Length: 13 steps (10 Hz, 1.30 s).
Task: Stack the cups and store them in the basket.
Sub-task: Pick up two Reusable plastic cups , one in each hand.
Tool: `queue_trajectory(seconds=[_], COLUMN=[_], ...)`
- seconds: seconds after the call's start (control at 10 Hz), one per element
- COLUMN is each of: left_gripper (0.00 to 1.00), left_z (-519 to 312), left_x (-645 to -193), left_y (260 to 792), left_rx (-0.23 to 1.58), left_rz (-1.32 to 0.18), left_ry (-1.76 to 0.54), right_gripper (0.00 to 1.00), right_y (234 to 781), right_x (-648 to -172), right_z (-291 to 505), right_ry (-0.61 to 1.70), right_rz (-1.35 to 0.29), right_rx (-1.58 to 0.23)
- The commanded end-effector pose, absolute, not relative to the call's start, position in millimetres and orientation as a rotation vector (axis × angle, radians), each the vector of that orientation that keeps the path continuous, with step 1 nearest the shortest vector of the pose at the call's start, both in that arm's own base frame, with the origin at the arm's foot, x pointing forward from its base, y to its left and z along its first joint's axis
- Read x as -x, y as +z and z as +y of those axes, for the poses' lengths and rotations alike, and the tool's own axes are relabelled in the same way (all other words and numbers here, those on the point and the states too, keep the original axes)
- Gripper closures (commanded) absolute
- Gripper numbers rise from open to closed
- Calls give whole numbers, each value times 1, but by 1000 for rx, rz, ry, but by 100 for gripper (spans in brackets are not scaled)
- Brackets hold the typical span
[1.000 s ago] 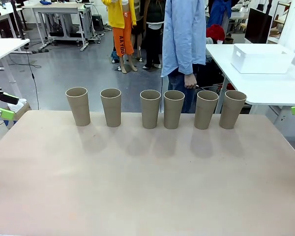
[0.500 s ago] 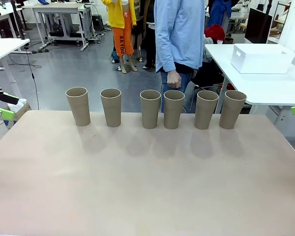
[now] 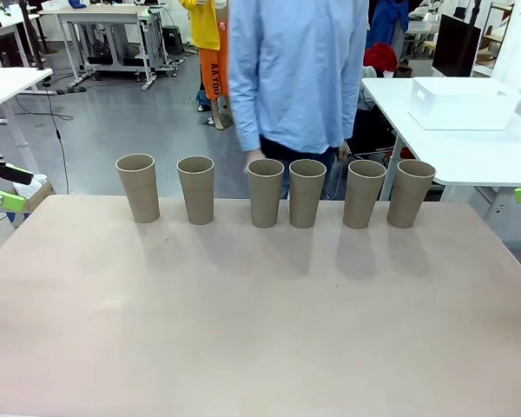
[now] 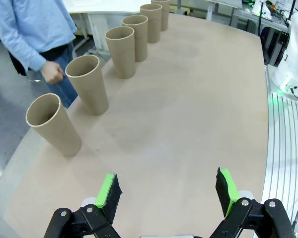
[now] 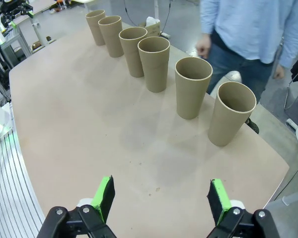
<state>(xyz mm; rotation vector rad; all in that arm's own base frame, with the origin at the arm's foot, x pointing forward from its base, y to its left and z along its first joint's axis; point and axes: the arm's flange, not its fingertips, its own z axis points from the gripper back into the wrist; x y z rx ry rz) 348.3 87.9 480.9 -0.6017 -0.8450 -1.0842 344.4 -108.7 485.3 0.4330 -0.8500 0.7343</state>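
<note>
Both grippers spread wide, nothing stacked yet.
Left gripper [image 4: 167, 188] and right gripper [image 5: 161, 196] hang empty; six upright cups [image 3: 266, 193] line the table's [image 3: 260, 330] 12 o'clock edge, the basket [image 3: 463, 104] beyond at 2 o'clock. An end cup [image 3: 138, 188] wants gripping below its rim, then lowering squarely into its neighbour.

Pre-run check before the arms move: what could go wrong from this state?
1. The cups stand in a row at the far edge of the table; a nudge could tip one off toward the person close behind.
2. The two middle cups stand close together; a finger of the open left gripper or right gripper may knock the neighbour.
3. The basket sits on a separate white table at the right, possibly beyond reach.
</note>
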Motion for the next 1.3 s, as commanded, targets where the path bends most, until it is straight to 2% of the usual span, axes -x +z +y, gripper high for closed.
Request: queue_trajectory(seconds=[0.0,1.2], left_gripper=[0,0], left_z=[89,89], left_x=[-348,-348], left_y=[481,481], left_rx=[605,605], left_rz=[-854,-854], left_ry=[-1096,-1096], right_gripper=[0,0], right_y=[487,487], right_x=[-344,-344], right_z=[-109,-109], right_ry=[738,738], right_rz=[-860,-860], right_rx=[-435,-435])
